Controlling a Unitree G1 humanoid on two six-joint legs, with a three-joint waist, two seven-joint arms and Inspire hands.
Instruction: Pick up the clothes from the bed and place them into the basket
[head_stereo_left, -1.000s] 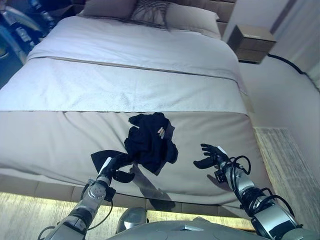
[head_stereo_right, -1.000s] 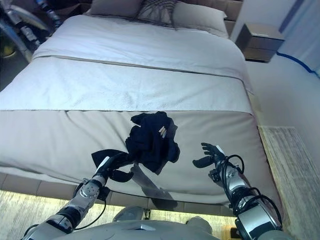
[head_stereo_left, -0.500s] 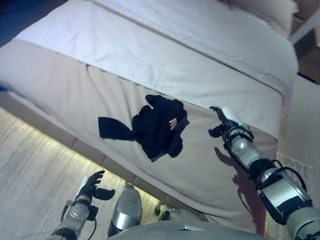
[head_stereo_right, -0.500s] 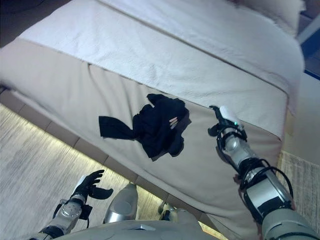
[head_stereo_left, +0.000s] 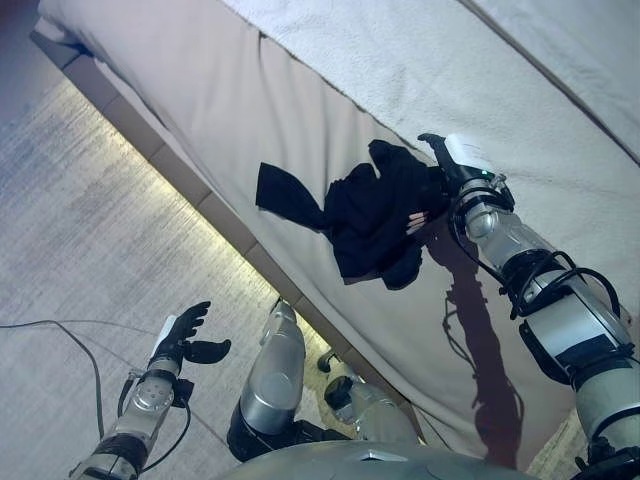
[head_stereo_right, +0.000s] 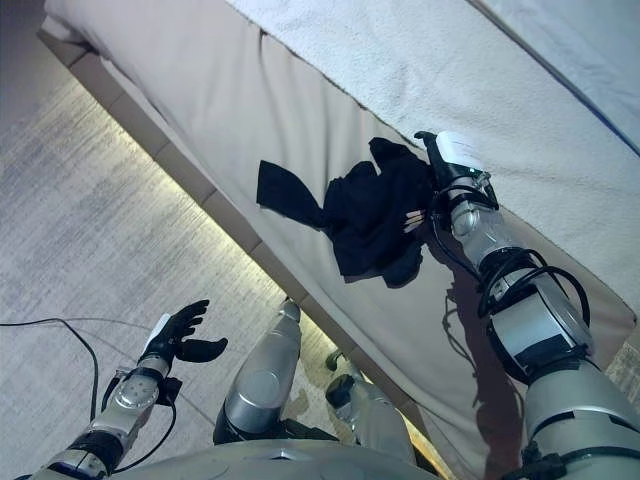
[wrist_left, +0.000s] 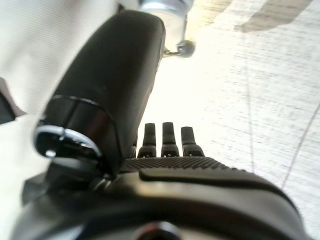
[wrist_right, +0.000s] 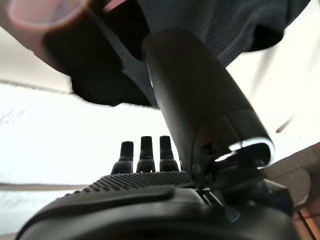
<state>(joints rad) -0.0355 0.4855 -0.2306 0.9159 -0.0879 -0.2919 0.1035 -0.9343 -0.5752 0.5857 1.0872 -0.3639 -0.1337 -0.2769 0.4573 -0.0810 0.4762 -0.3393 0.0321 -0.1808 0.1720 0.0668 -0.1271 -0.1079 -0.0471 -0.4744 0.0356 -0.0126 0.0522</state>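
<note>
One heap of dark clothes (head_stereo_left: 375, 215), one bed (head_stereo_left: 300, 90), two robot hands.

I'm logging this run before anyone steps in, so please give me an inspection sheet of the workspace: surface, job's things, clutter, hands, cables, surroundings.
Surface: bed with a taupe cover near its edge and a white textured blanket further in.
Job's things: dark clothes lie bunched on the cover near the bed's edge; no basket seen.
Clutter: nothing seen.
Hands: right hand is at the clothes' far side with fingers straight, gripping nothing; left hand is open over the floor, away from the bed.
Cables: a thin cable lies on the floor.
Surroundings: pale carpet, with a light strip glowing under the bed's edge.
</note>
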